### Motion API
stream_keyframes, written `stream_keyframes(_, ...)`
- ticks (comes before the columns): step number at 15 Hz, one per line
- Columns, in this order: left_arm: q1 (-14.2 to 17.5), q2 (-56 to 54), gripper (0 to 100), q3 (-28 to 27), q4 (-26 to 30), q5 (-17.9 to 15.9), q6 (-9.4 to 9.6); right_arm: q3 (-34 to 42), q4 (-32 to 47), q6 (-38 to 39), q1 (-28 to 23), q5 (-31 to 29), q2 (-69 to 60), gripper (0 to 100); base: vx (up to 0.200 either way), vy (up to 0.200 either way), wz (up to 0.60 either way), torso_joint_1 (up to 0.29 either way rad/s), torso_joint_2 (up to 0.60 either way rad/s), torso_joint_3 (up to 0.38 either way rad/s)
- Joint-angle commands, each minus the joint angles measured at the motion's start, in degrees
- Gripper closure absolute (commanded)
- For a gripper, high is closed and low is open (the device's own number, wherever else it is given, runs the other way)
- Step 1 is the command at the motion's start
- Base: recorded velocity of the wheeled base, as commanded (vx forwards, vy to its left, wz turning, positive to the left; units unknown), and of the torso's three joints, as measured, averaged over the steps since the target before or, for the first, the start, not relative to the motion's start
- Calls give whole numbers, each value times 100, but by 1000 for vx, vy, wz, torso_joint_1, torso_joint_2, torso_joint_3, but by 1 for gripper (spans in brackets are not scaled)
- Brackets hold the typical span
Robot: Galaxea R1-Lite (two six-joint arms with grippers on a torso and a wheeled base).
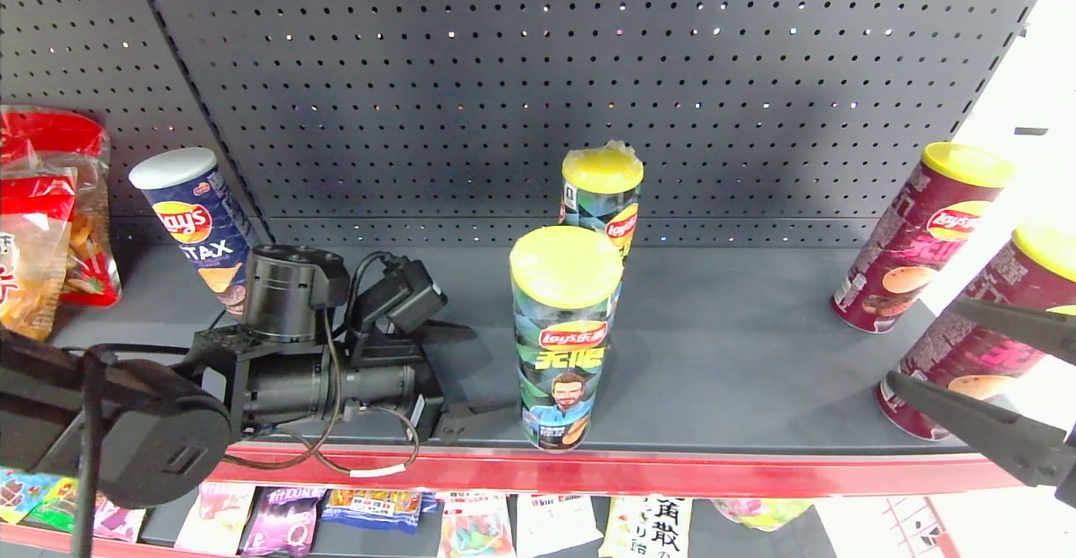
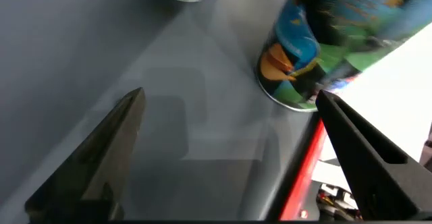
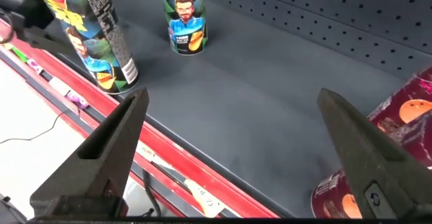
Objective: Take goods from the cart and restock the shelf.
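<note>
Two arms work at the shelf's red lip [image 1: 672, 472], and both carry nothing. The left gripper [image 1: 487, 371] lies low over the shelf [image 1: 740, 348] just beside the front green can [image 1: 563, 339], jaws spread wide, near it but not touching. That can stands upright on its own right at the lip, so it looks already stocked, with the open jaws leaving it room to stand free.

On the robot's right, the right gripper [image 1: 923, 344] hangs at the lip with jaws also spread. The right wrist view shows bare shelf between them and the front maroon can [image 3: 408, 113] off to one side, not enclosed.

Farther in, a rear green can [image 1: 601, 197] stands directly behind the front one, forming a row from lip to back. A rear maroon can [image 1: 916, 239] does the same for its kind. The blue can [image 1: 197, 222] is at the far left. Snack bags [image 1: 50, 205] sit against the pegboard [image 1: 588, 79].

I judge more goods are still to be fetched.
</note>
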Motion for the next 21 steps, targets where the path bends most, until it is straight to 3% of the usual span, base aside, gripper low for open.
stream_keyframes(1,0,76,0,-67,-1,2,1,-9,3,7,2,1,26,0,0,0,0,0,0,0)
stream_keyframes(19,-141,358,0,-428,-36,63,1,8,3,7,2,1,8,0,0,0,0,0,0,0)
stream_keyframes(21,-79,-20,0,-190,-326,371,-114,131,3,16,-16,-17,-123,0,0,0,0,0,0,0)
